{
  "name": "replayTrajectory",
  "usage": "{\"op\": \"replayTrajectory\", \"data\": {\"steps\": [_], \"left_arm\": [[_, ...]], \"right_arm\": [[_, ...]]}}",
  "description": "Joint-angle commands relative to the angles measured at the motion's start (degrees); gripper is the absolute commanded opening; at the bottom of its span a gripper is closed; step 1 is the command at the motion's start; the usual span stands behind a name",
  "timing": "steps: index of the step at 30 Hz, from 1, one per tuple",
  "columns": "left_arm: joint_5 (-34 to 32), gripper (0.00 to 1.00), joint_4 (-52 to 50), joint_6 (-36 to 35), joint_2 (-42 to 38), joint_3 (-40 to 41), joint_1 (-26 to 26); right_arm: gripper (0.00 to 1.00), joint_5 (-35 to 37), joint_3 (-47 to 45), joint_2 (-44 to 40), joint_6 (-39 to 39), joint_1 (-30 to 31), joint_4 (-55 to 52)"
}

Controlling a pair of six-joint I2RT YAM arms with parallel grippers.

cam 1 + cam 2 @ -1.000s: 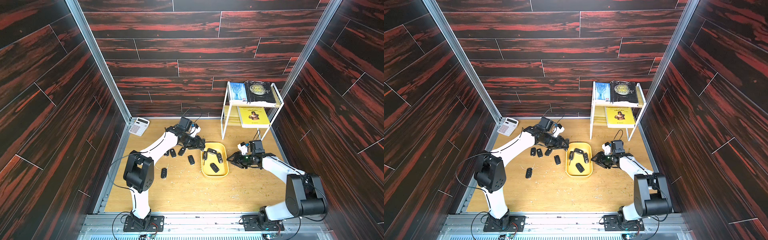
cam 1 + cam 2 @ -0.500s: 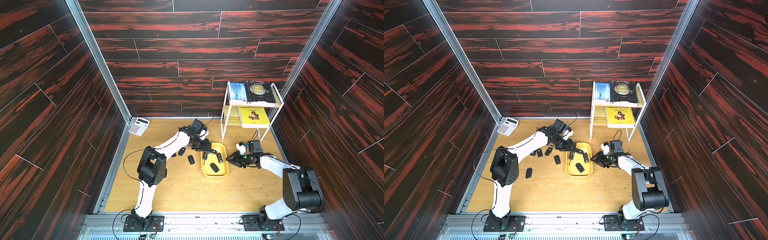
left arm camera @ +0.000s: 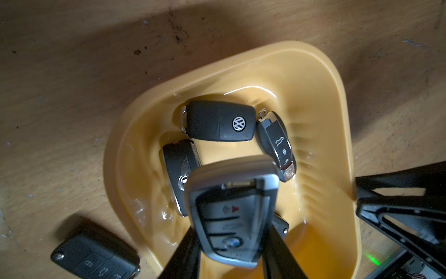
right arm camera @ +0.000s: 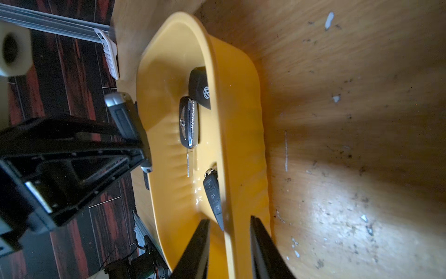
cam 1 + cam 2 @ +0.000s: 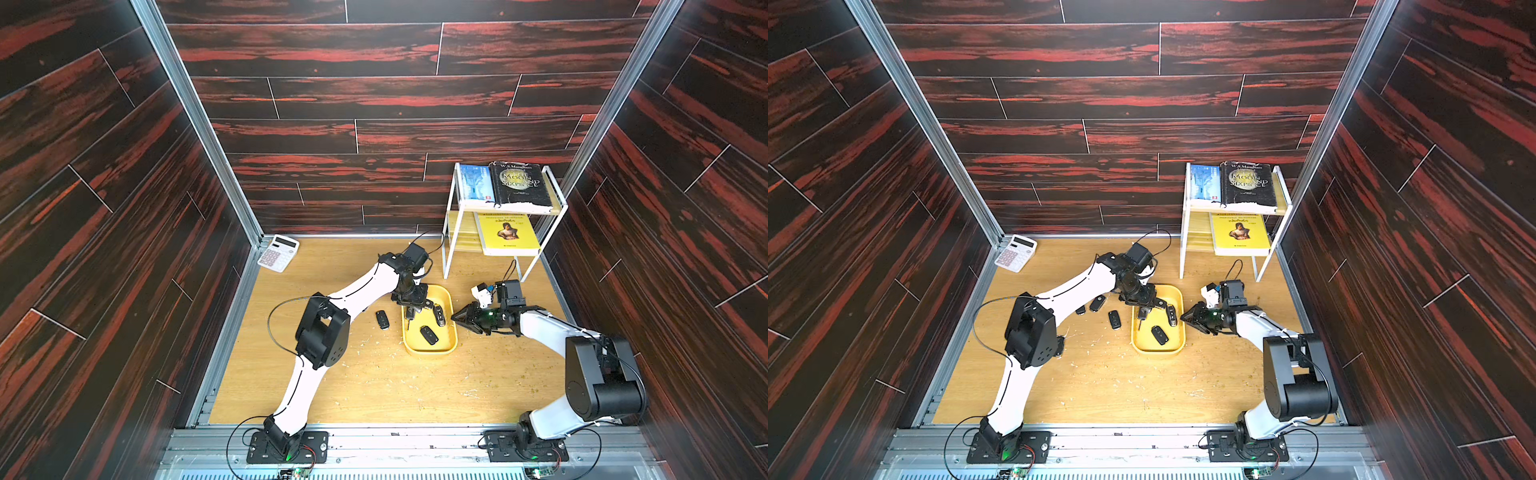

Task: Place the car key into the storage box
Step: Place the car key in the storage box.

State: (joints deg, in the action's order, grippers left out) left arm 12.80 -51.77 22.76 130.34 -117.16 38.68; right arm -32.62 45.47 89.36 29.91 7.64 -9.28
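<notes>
Left gripper [image 3: 231, 239] moved over storage box [image 5: 430, 352], clamped on car key [image 3: 231, 205]; right gripper [image 4: 228, 219] straddles rim, contact unclear.

Top views evenly lit and sharp, wrist views dimmer, soft shadows and glare on table [image 4: 337, 212], foreground blurred.

We see a white calculator [image 5: 277, 252] lying in the far left corner of the wooden surface [image 5: 374, 386]. At the far right stands a white wire rack [image 5: 449, 232]. On its top shelf a black book [image 5: 519, 183] lies beside a blue one [image 5: 476, 185], and a yellow book [image 5: 507, 232] lies on the shelf below. Pale flecks [image 5: 469, 392] dot the surface. Dark red-streaked wood panels [image 5: 374, 104] wall in the scene.
</notes>
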Motion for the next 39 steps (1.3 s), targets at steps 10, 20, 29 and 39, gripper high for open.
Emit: {"op": "replayTrajectory", "data": {"steps": [10,20,29,39], "left_arm": [[-5.6,0.08,-9.1,2.1,7.3,-8.4,2.5],[-6.9,0.13,-11.0,2.3,10.8,-11.7,3.5],[-7.5,0.15,-13.8,2.3,14.7,-16.8,4.0],[-8.8,0.21,-15.1,3.0,15.7,-18.1,4.0]], "right_arm": [[0.32,-1.5,0.0,0.8,-0.7,-0.1,0.1],[0.3,-1.6,-0.4,1.3,-0.6,0.0,0.6],[0.25,-1.7,-0.5,2.2,-0.9,-0.1,0.5],[0.23,-1.9,-0.5,2.9,-0.7,-0.1,0.8]]}}
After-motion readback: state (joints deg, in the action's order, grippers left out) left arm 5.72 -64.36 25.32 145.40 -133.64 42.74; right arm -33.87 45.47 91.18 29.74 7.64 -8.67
